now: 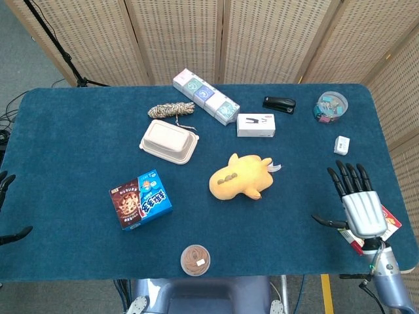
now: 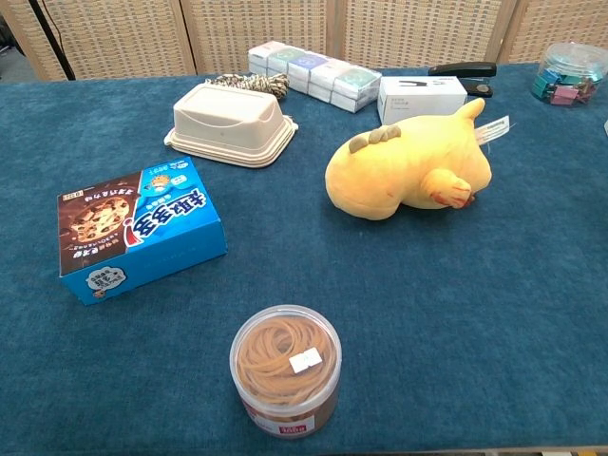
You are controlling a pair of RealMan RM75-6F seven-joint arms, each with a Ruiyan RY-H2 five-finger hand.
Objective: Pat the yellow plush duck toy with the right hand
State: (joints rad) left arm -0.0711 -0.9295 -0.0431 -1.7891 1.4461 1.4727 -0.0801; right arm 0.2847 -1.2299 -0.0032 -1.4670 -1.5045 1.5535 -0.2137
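Toy: the yellow plush [image 1: 239, 178] lies on its side in the middle of the table [image 1: 78, 150], below the white box [image 1: 255, 124]. Nothing touches it.
Right hand: the right hand [image 1: 357, 203] is wide, fingers spread, holding nothing. It hangs near the table's right edge, well apart from the plush, right over the red box [image 1: 374, 226].
Left hand: only dark fingertips of the left hand [image 1: 12, 216] show at the left edge. I cannot tell how it is set.
Done: the plush looks patted, and the hand has moved away.
Left: maybe nothing more with the plush.
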